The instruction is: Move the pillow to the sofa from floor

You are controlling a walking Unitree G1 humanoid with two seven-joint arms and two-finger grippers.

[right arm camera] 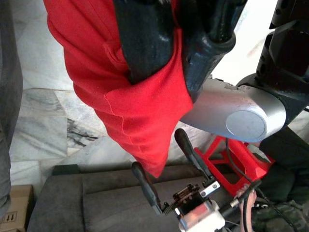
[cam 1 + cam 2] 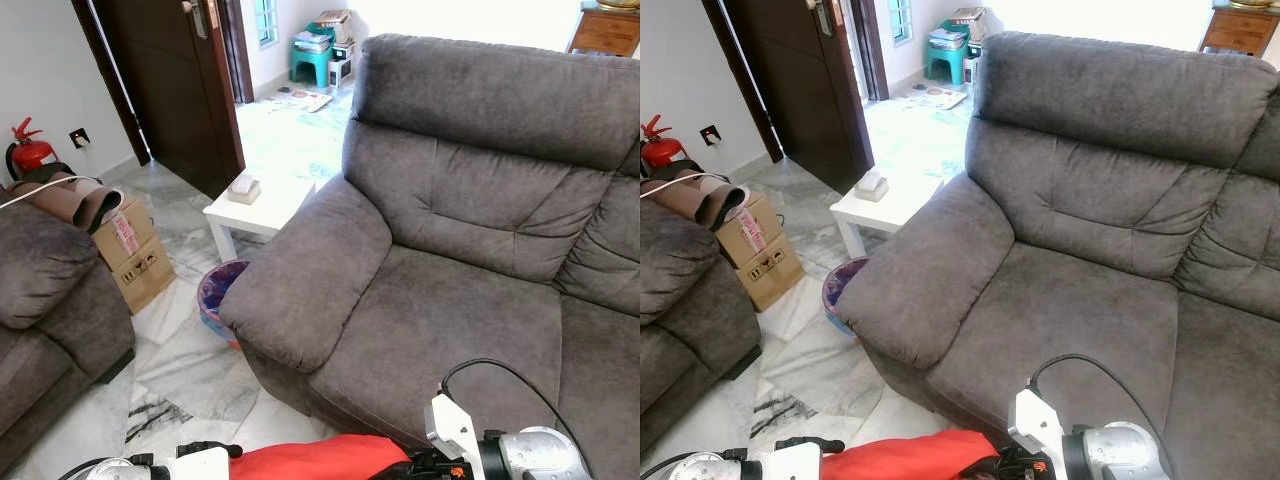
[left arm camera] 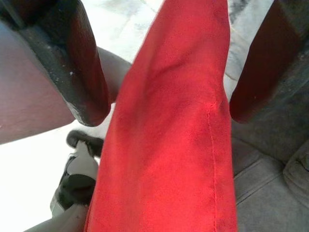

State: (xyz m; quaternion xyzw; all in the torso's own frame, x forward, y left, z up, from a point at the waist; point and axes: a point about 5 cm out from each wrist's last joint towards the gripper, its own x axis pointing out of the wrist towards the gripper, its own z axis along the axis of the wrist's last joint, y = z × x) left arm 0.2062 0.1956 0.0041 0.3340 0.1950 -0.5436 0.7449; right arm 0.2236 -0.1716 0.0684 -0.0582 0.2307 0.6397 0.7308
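**Red pillow held up in front of the sofa**

Red fabric, the pillow (image 2: 320, 460), hangs between the two arms, off the marble floor (image 2: 190, 375) and just in front of the grey sofa (image 2: 470, 250), not on its seat. The right gripper (image 1: 166, 53) is clenched on one edge of the cloth (its black fingers pinch a fold). The left gripper (image 3: 164, 106) has its fingers spread, one on either side of the pillow. A white side table (image 2: 262, 212) stands beside the sofa's armrest.
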